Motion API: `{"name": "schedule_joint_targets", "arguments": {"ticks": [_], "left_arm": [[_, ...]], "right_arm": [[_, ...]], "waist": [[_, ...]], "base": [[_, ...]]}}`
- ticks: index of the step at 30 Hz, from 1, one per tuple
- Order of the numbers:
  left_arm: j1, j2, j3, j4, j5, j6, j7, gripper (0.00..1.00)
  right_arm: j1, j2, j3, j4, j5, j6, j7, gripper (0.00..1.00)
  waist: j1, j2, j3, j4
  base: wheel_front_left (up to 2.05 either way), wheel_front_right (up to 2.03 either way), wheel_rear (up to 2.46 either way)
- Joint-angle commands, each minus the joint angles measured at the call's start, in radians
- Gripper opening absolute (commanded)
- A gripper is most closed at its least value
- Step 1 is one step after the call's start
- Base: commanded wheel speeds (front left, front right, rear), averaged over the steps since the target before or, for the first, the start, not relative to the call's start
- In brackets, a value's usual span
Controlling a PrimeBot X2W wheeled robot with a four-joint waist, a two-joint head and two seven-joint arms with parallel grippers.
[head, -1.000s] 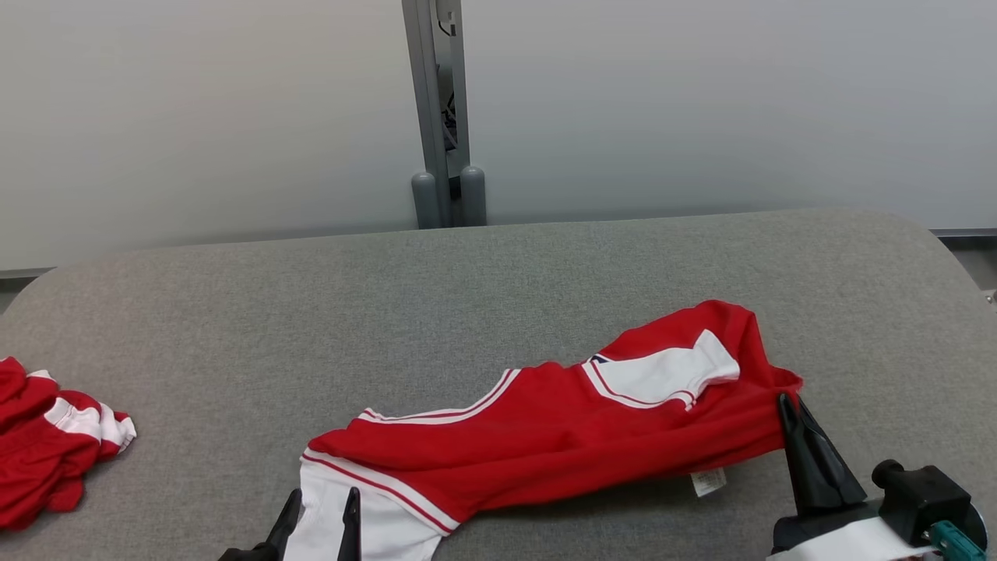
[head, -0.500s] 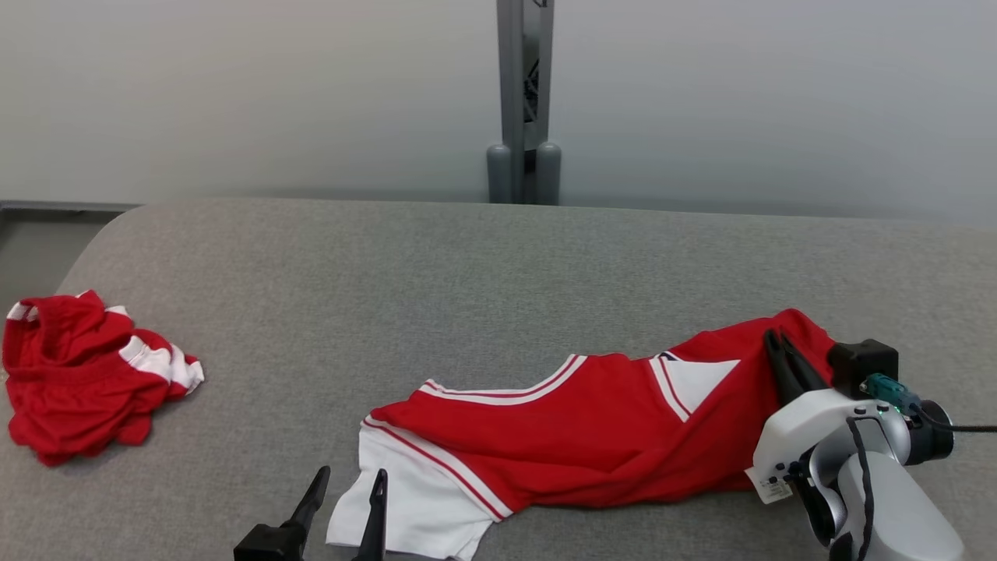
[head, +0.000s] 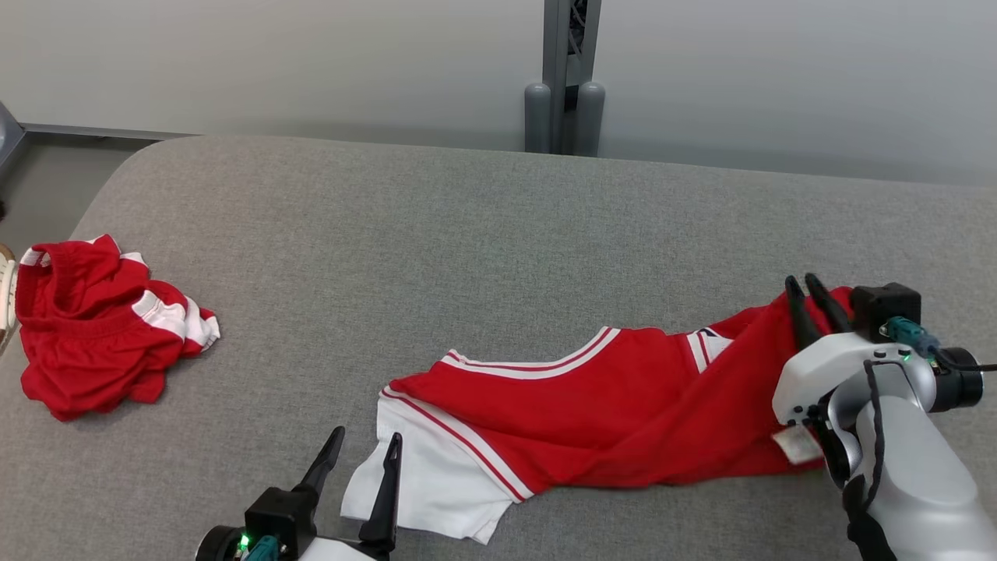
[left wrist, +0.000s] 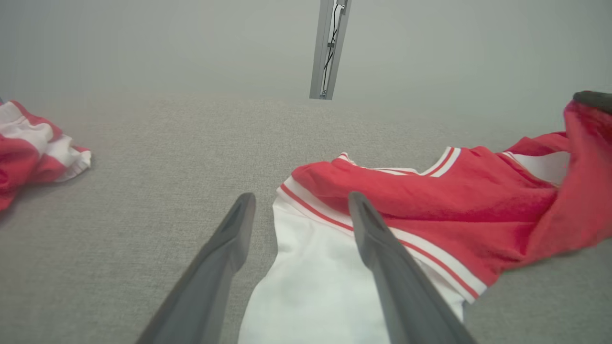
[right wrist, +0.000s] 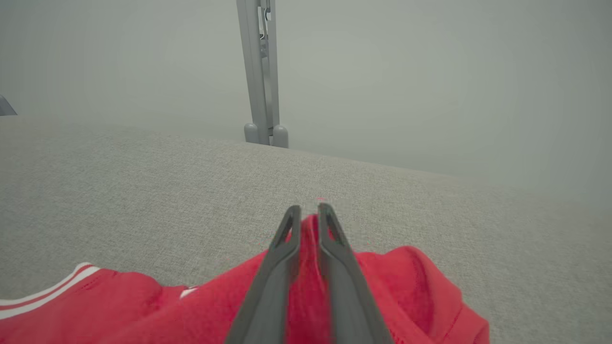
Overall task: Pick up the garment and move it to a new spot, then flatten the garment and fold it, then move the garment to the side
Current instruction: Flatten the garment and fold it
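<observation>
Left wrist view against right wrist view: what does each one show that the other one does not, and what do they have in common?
Left wrist view's own: the left claw, open, pointing at the white sleeve of the garment, and a second crumpled red-and-white cloth off to one side. Right wrist view's own: the right claw, slightly open around a raised red fold of the garment. Both: the garment's red body, the grey table and the grey post behind it.

Long dark tapered fingers (head: 387, 491) are fitted to the left gripper (head: 368, 433) and right gripper (head: 802, 279). The right wrist (head: 810, 374) is cased in glossy white, with a black cable (head: 866, 436) and teal plug (head: 907, 335) attached.
</observation>
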Motion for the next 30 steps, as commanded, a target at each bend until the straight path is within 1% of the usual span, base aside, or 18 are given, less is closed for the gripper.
{"name": "schedule_joint_targets", "arguments": {"ticks": [1,4,8,15,18,20,24,30], "left_arm": [[-0.015,0.004,0.0,0.003,0.008,-0.003,-0.004,1.0],[-0.025,0.004,0.004,0.008,0.007,-0.005,-0.004,1.0],[-0.013,0.004,0.022,0.004,-0.011,0.009,-0.004,1.0],[0.032,0.004,0.049,0.0,-0.021,0.025,-0.004,1.0],[0.05,0.004,0.05,-0.004,-0.024,0.028,-0.004,1.0],[0.06,0.004,0.048,-0.006,-0.027,0.03,-0.004,1.0],[0.07,0.004,0.038,-0.008,-0.032,0.033,-0.004,1.0],[0.085,0.004,0.026,-0.012,-0.029,0.034,-0.004,1.0]], "right_arm": [[0.0,-0.001,-0.011,-0.021,-0.001,0.0,-0.006,1.0],[0.038,0.002,-0.033,-0.084,0.002,0.0,-0.005,1.0],[0.1,0.003,-0.008,-0.203,0.036,0.0,-0.004,1.0],[0.326,0.003,0.062,-0.463,0.087,0.0,-0.004,1.0],[0.431,-0.003,0.075,-0.543,0.096,0.0,-0.004,1.0],[0.494,-0.003,0.082,-0.57,0.109,0.0,-0.004,1.0],[0.593,-0.001,0.072,-0.574,0.15,0.0,-0.004,1.0],[0.676,-0.007,0.074,-0.578,0.168,0.0,-0.004,1.0]], "waist": [[0.0,0.0,0.001,0.0],[0.0,0.0,0.0,-0.005],[0.0,0.0,-0.019,-0.022],[0.0,0.0,-0.083,-0.079],[0.0,0.0,-0.102,-0.105],[0.0,0.0,-0.113,-0.118],[0.0,0.0,-0.125,-0.127],[0.0,0.0,-0.134,-0.124]], "base": [[0.0,0.0,0.0],[0.0,0.0,0.0],[0.0,0.0,0.0],[0.0,0.0,0.0],[0.0,0.0,0.0],[0.0,0.0,0.0],[0.0,0.0,0.0],[0.0,0.0,0.0]]}}
